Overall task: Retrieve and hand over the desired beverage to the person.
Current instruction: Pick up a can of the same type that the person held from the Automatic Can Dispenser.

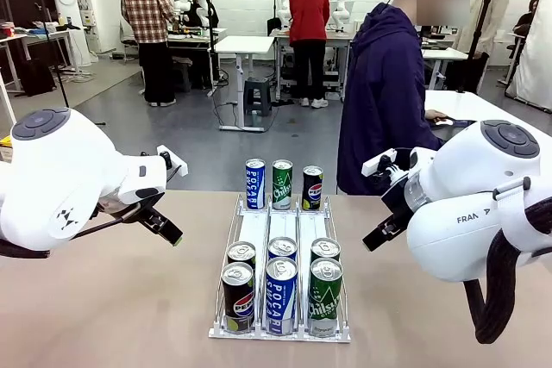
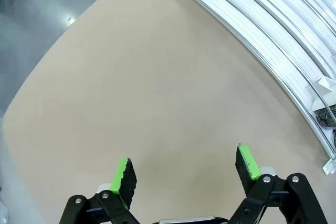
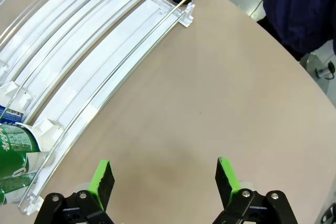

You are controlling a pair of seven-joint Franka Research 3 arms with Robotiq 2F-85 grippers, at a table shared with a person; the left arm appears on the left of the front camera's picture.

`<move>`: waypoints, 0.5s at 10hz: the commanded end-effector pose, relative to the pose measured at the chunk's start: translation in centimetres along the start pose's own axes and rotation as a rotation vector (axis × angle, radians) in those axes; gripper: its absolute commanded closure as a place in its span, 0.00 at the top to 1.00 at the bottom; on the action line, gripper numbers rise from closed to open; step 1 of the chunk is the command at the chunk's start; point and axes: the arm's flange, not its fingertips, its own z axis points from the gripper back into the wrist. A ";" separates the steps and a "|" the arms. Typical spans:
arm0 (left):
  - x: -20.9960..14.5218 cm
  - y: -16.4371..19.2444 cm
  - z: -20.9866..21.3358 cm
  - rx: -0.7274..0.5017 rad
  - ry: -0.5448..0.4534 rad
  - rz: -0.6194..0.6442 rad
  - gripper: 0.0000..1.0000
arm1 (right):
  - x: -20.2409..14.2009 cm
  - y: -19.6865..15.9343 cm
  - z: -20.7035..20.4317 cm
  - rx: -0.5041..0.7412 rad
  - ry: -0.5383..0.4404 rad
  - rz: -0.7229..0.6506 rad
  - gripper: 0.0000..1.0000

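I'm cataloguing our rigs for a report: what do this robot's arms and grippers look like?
The left arm and right arm are white with bulbous joints topped by dark grey round caps. The right arm carries grey Franka lettering and a thick black cable. The left gripper and right gripper are black, with bolted links and bright green pads.

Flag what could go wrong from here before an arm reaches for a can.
The near cans sit packed two rows deep in the rack, so a reach may knock neighbours. Three brands share it, so a wrong pick is possible. The person stands close beside the right arm; a handover swing could hit them.
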 end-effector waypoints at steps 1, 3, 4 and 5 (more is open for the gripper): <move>0.0 0.0 0.0 0.000 0.000 0.001 1.00 | 0.0 0.0 0.0 0.000 0.000 0.001 1.00; 0.0 0.0 0.0 0.000 0.000 0.001 1.00 | 0.0 0.0 0.0 0.000 0.000 0.001 1.00; 0.0 0.0 0.0 0.000 0.000 0.000 1.00 | 0.0 0.0 0.0 0.000 0.000 0.000 1.00; 1.1 0.1 2.5 0.066 -0.015 -0.014 1.00 | 0.7 0.0 2.5 -0.011 0.018 -0.007 1.00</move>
